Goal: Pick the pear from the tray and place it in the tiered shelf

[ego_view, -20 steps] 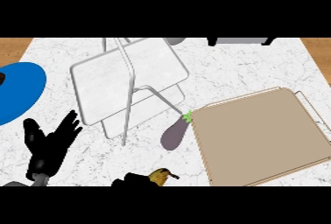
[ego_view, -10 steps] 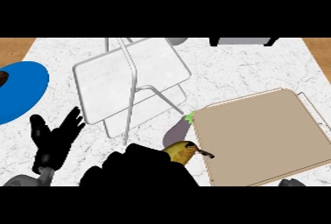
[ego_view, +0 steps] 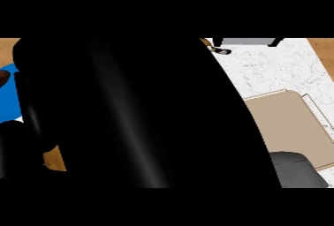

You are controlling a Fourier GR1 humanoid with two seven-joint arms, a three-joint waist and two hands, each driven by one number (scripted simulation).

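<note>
A black hand (ego_view: pixel 130 114) blocks my view — presumably lifting toward the shelf — so its grip I cannot tell, tray (ego_view: pixel 287 123) beside it.

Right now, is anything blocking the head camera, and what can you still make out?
Head view: a huge black shape, very close to the lens, covers most of the picture, with a faint sheen; whether it is a hand cannot be told. At right the tray and marble counter show; a blue plate peeks at left.

right robot hand (ego_view: pixel 130 114) risen close, now hiding shelf, eggplant, pear
</note>
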